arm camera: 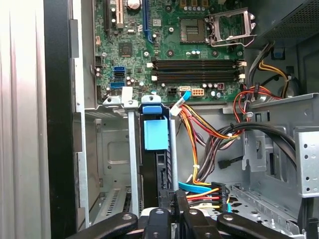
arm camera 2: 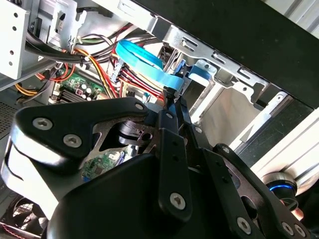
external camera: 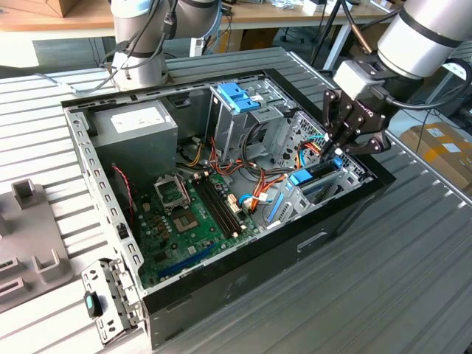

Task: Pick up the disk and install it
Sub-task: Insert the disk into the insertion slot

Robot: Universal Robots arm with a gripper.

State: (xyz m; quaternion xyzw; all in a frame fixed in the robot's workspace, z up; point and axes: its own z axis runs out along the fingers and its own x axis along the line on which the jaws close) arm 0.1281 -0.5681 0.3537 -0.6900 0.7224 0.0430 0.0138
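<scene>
Gripper [external camera: 341,142] hung inside the open computer case [external camera: 221,284], at its corner by the drive bay. Fingers pinched together, apparently gripping nothing. Disk [external camera: 313,182] probably stood on edge in that bay, blue rail [arm camera: 155,133] uppermost.

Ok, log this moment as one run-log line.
gripper: shut, over the drive bay | disk: standing on edge in the bay slot, blue tab showing | case: open
</scene>
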